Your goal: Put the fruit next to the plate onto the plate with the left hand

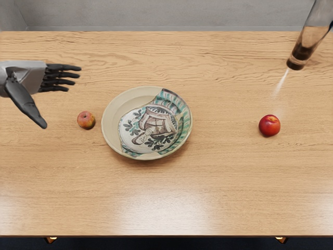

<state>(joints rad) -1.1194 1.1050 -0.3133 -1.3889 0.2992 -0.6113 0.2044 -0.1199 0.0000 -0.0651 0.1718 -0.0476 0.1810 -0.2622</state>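
Grey left robot hand [37,80] hovers, fingers straight, near the fruit [86,120].

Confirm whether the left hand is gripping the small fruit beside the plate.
No, the left hand is open, apart from the fruit lying left of the plate.

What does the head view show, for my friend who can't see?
The robot's open left hand reaches in from the left toward a small apple lying just left of a painted plate on a wooden table. A red fruit sits far off to the right, and what looks like a bottle shows in the top right corner.
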